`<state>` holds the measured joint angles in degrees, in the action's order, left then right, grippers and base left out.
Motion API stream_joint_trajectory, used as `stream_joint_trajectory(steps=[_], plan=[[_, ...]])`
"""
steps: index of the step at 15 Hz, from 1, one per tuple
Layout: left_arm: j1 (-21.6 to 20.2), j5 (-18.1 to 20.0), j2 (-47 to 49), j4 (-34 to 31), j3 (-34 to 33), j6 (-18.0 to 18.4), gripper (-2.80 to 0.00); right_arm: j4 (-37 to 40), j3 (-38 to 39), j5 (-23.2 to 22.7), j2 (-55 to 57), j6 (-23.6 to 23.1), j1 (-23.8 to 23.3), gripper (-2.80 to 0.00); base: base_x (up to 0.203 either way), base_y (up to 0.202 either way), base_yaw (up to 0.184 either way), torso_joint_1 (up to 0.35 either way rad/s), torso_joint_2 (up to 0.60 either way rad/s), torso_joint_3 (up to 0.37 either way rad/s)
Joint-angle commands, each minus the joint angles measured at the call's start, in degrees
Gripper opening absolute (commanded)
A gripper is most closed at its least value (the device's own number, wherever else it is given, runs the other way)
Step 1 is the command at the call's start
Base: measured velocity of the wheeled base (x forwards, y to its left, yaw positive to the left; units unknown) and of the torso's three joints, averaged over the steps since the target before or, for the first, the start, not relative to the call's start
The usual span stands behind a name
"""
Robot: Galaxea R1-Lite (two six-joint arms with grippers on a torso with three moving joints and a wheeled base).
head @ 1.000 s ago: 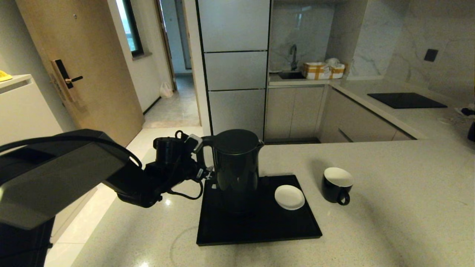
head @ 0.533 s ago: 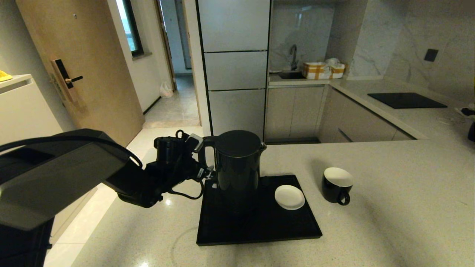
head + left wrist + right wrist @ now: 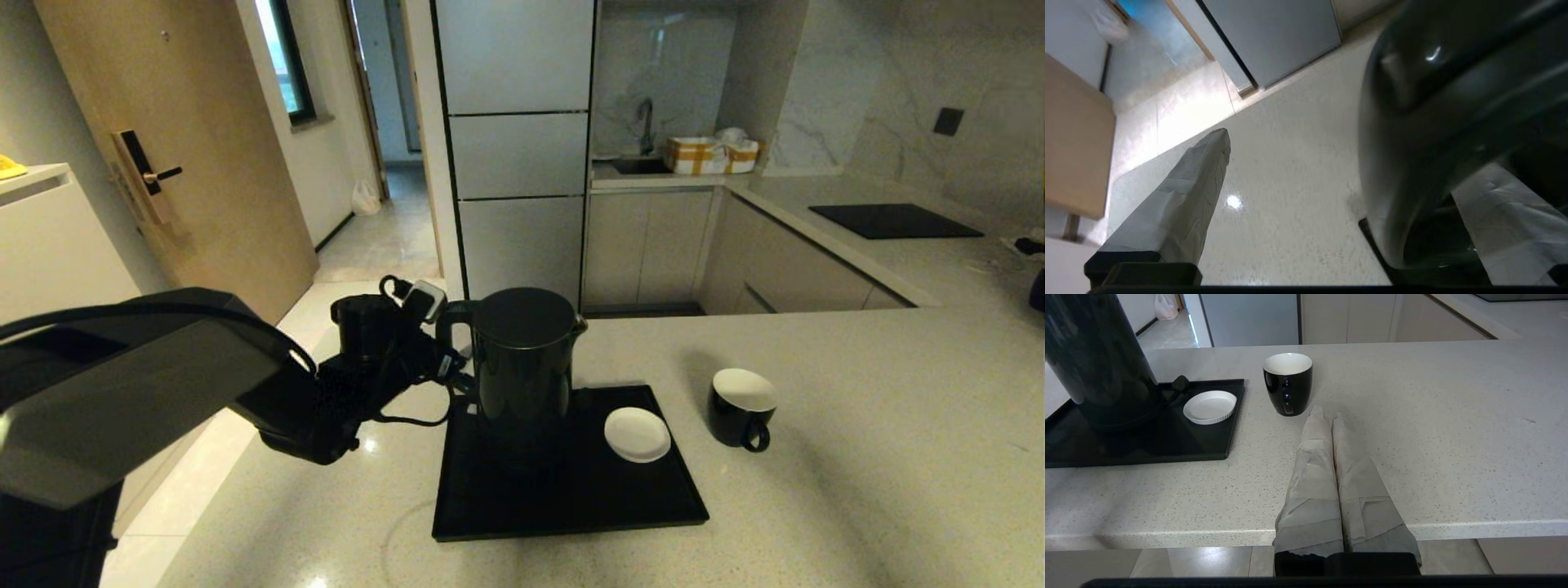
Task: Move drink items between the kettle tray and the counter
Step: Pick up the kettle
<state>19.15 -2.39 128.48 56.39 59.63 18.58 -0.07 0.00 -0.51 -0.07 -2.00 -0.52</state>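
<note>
Left gripper (image 3: 453,367): at the tray's far-left corner, fingers spread wide, one finger (image 3: 1180,204) over bare counter, the other passing through the kettle's handle loop; no squeeze on the handle visible.

Kettle (image 3: 522,367): tall, glossy black, flat lid, upright on the left part of the tray, handle toward the left gripper.

Tray (image 3: 571,510): flat black rectangle with low rim, lying on the counter near its left edge.

Saucer (image 3: 637,434): small, white, on the tray's right part, just right of the kettle.

Cup (image 3: 741,406): black outside, white inside, upright on the counter just right of the tray, handle toward the near side.

Counter (image 3: 857,457): broad, light, speckled stone, bearing tray and cup.

Right gripper (image 3: 1327,416): fingers pressed together, empty, held at the counter's near edge, tips pointing at the cup.

Cooktop panel (image 3: 894,220): black, far right.
</note>
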Motion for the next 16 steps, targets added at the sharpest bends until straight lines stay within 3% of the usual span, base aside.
stream_joint_trajectory(steps=[1,5,8,11,12,16], plan=[[0.24,0.09,0.57,0.57,-0.21,0.09,0.00,-0.01,0.00,-0.02,-0.01,-0.02,0.00,-2.80,0.000,0.000,0.000,0.000,0.00,0.000],[0.62,0.02,1.43,3.20,0.22,-1.09,0.00,-0.01,0.00,-0.02,-0.01,-0.02,0.00,-2.80,0.000,0.000,0.000,0.000,0.00,0.000],[0.62,-0.49,4.41,8.80,1.82,-2.12,0.00,-0.01,0.00,-0.02,-0.01,-0.02,0.00,-2.80,0.000,0.000,0.000,0.000,0.00,0.000],[0.62,-0.51,4.50,8.55,1.10,-2.06,0.00,-0.01,0.00,0.06,-0.01,-0.02,-0.08,-2.80,0.000,0.000,0.000,0.000,0.00,0.000],[0.62,-0.43,4.50,8.29,1.10,-1.97,-2.80,-0.01,0.00,-0.02,-0.01,-0.02,0.00,-2.80,0.000,0.000,0.000,0.000,0.00,0.000],[0.62,-0.34,4.68,8.38,1.66,-1.97,-2.80,-0.01,0.00,-0.02,-0.01,-0.02,-0.02,-2.80,0.000,0.000,0.000,0.000,0.00,0.000]])
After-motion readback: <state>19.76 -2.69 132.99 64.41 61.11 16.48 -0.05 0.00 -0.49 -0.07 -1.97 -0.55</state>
